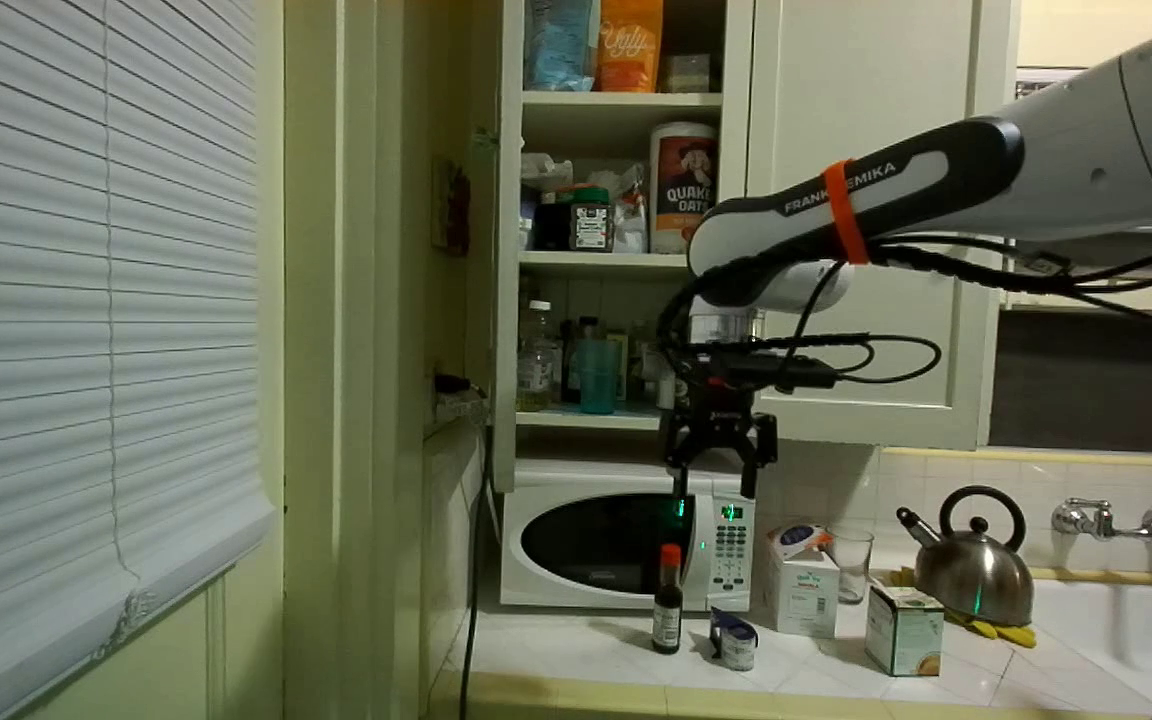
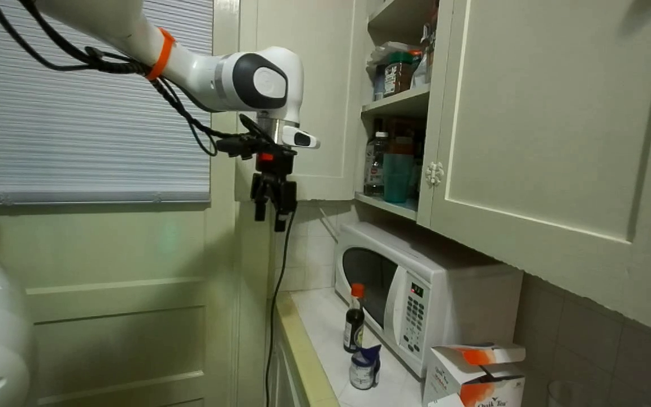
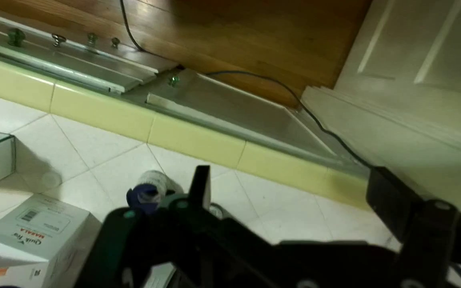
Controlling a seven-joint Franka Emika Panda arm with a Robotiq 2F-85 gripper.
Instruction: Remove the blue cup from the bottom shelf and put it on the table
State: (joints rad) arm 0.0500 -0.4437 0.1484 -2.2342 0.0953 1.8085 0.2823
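Blue cup (image 1: 597,376) upright on the bottom shelf (image 1: 586,422), visible to me in both exterior views.
My gripper (image 1: 714,490) points down, jaws spread wide, apart from the cup. I look down on the table (image 3: 98,148) through the wrist view. On it: red-capped bottle (image 1: 668,608), small jar (image 1: 738,652) near it, tea box (image 1: 804,595); microwave (image 1: 576,545) behind the bottle, under the shelf. Clear bottle (image 1: 536,372) just beside the cup. Kettle (image 1: 976,577) further out, near the sink (image 1: 1121,620).

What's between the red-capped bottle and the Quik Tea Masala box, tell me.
A small blue-topped container, roughly between them, slightly toward the counter's yellow edge; both exterior views show it.
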